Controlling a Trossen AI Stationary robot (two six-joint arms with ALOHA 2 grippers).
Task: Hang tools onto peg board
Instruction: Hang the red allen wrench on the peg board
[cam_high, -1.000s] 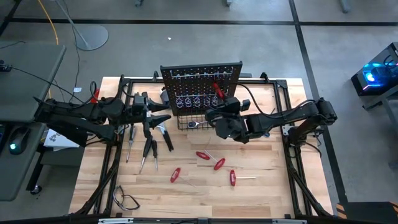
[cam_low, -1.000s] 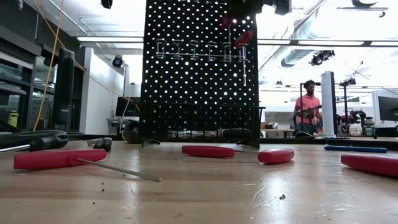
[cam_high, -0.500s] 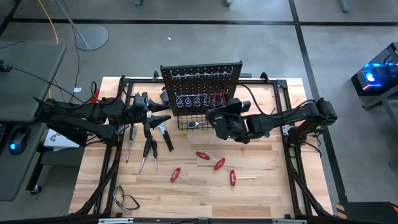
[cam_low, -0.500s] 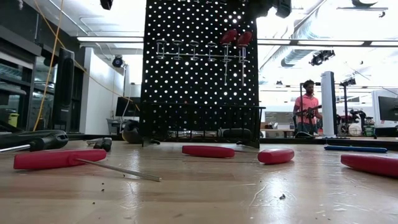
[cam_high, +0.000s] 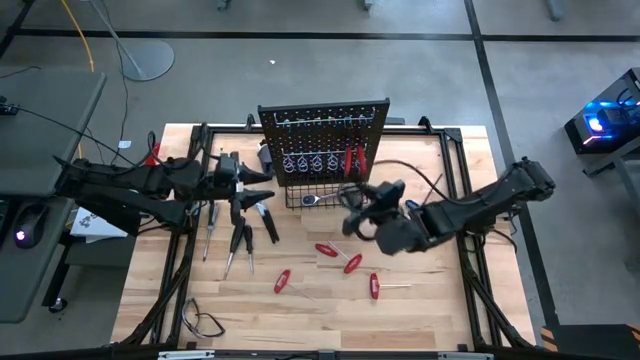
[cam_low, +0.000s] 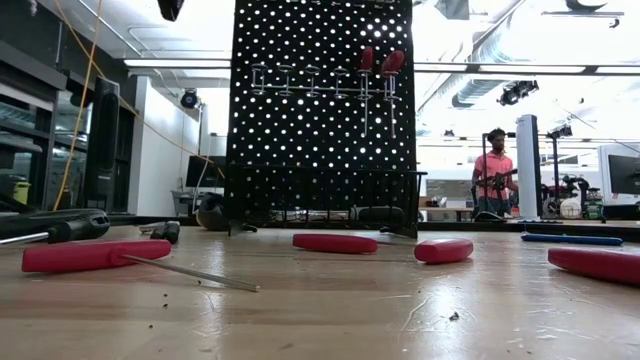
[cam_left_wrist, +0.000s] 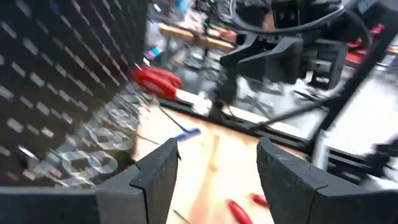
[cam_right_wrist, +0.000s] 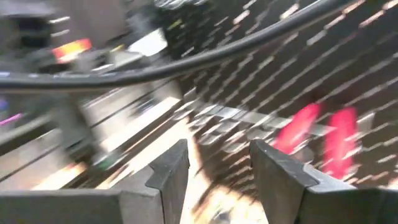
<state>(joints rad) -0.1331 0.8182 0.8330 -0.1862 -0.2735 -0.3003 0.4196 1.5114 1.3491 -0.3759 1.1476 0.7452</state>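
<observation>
**Observer:** What just changed?

**Operator:** I let go. My right gripper (cam_high: 352, 222) is pulling back from the peg board (cam_high: 323, 125), fingers apart and empty. A second ago it was still at the board with that screwdriver.

**Observer:** So it hangs?

**Operator:** Yes, 2 red screwdrivers (cam_low: 378, 62) hang side by side. 4 red ones (cam_high: 352, 263) wait on the table (cam_high: 420, 310). My left gripper (cam_high: 262, 184) waits left of the board, open, empty.
</observation>
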